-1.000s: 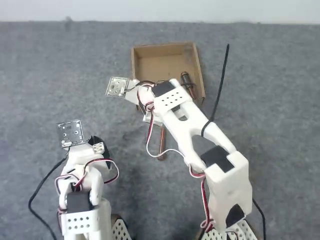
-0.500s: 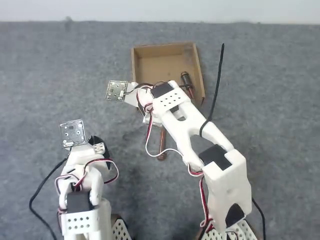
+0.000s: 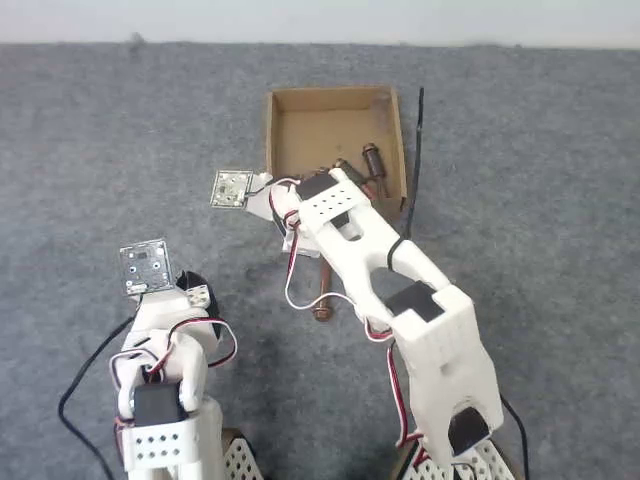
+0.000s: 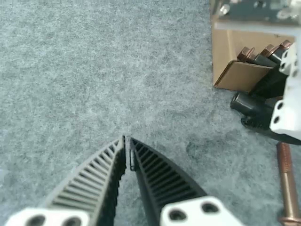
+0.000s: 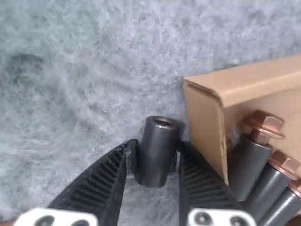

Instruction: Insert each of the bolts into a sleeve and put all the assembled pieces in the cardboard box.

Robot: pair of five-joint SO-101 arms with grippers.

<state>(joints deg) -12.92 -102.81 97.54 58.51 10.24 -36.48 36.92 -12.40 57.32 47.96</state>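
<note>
My right gripper [image 5: 156, 147] is partly open around a dark upright sleeve [image 5: 157, 150], which stands on the carpet just outside the near left corner of the cardboard box [image 5: 235, 87]. Several assembled pieces [image 5: 256, 160], dark sleeves with copper bolt heads, lie inside the box [image 3: 335, 100] by its near wall. A loose copper bolt [image 3: 322, 285] lies on the carpet under the right arm, also seen from the left wrist as a bolt [image 4: 288, 181]. My left gripper [image 4: 127, 140] is shut on nothing, low over bare carpet to the left of the box.
Grey carpet [image 3: 120, 130] covers the whole table, with free room to the left and right of the box. A black cable [image 3: 412, 150] rises from the right arm past the box's right side. The right gripper's black body [image 4: 254, 106] shows by the box corner [image 4: 235, 75].
The right arm has lowered its wrist a little toward the carpet. The left arm has barely moved.
</note>
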